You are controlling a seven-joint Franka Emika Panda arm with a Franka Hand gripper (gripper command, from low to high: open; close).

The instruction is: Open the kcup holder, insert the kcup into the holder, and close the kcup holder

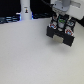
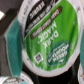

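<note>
The kcup point(image 2: 50, 37) fills the wrist view, its round green top printed with white lettering. A teal finger point(image 2: 12, 47) presses on one side of it and the other finger shows at the opposite edge. In the exterior view my gripper point(image 1: 61, 22) is shut on the kcup point(image 1: 60, 23) directly above the black kcup holder point(image 1: 61, 34), at the exterior view's upper right. I cannot tell whether the holder's drawer is open, though its top shows below the gripper.
A tall white bottle-shaped object point(image 1: 25, 11) stands at the back on the exterior view's left. The pale table point(image 1: 30, 57) spreads in front. White round rims point(image 2: 75, 75) show beside the kcup in the wrist view.
</note>
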